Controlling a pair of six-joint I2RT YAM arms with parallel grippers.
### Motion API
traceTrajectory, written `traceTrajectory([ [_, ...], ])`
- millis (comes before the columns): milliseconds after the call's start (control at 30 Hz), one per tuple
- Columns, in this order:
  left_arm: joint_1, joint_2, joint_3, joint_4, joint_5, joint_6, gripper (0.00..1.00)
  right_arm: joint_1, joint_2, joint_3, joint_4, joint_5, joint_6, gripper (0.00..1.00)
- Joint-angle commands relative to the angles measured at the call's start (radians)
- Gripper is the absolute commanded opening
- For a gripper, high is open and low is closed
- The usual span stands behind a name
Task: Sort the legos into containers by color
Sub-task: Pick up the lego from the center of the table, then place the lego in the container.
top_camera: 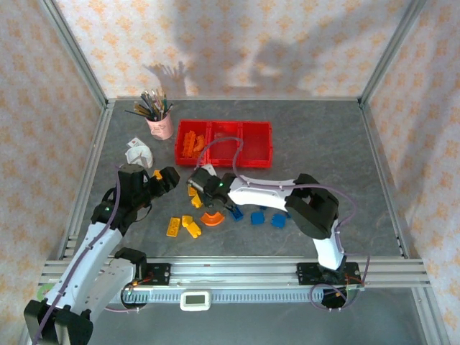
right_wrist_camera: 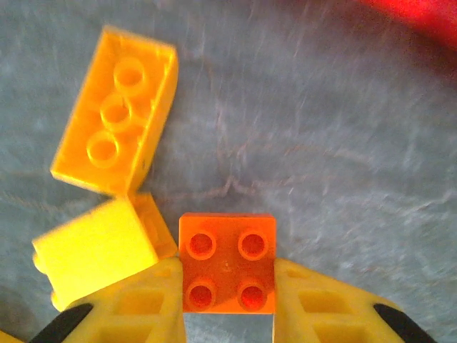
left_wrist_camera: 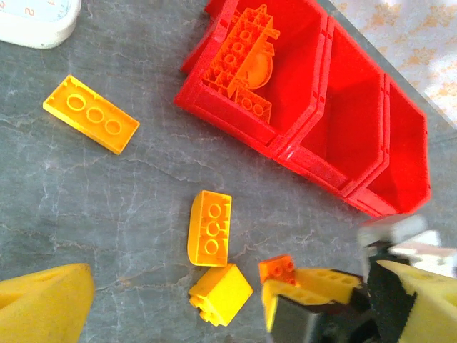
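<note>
My right gripper (right_wrist_camera: pixel 227 304) is shut on a small orange four-stud lego (right_wrist_camera: pixel 227 263), held low over the table; the same lego (left_wrist_camera: pixel 278 269) shows in the left wrist view. Beside it lie a yellow-orange lego on its back (right_wrist_camera: pixel 118 121) and a yellow cube lego (right_wrist_camera: pixel 96 254). My left gripper (top_camera: pixel 167 180) stands open just left of them, with nothing between its fingers (left_wrist_camera: pixel 43 304). The three joined red containers (top_camera: pixel 271 144) sit behind; the left one holds orange legos (top_camera: pixel 190 142), and the other two look bare. Blue legos (top_camera: pixel 257 217) and an orange arch (top_camera: pixel 211 218) lie near the front.
A pink cup of brushes (top_camera: pixel 161 122) and a smooth white object (top_camera: pixel 138 153) stand left of the containers. A flat yellow lego (left_wrist_camera: pixel 91 114) lies near a white object (left_wrist_camera: pixel 36 21). More yellow legos (top_camera: pixel 173 226) rest front left. Metal frame posts and papered walls border the table.
</note>
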Motion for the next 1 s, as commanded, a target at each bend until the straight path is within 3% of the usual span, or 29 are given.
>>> traceTrajectory([
  [0, -0.003, 0.017, 0.067, 0.032, -0.039, -0.003, 0.99, -0.051, -0.032, 0.082, -0.010, 0.053, -0.020, 0.28],
  [467, 0.033, 0.169, 0.168, 0.129, -0.106, -0.011, 0.99, -0.164, 0.307, 0.585, 0.053, 0.067, -0.128, 0.29],
  [667, 0.044, 0.181, 0.166, 0.151, -0.111, -0.021, 0.99, -0.184, 0.434, 0.785, -0.018, 0.067, -0.156, 0.44],
  [800, 0.044, 0.177, 0.165, 0.150, -0.104, -0.022, 0.99, -0.181, 0.366, 0.746, -0.013, 0.039, -0.170, 0.55],
  [967, 0.044, 0.158, 0.162, 0.128, -0.084, -0.007, 0.99, -0.155, 0.192, 0.564, -0.005, 0.012, -0.186, 0.59],
])
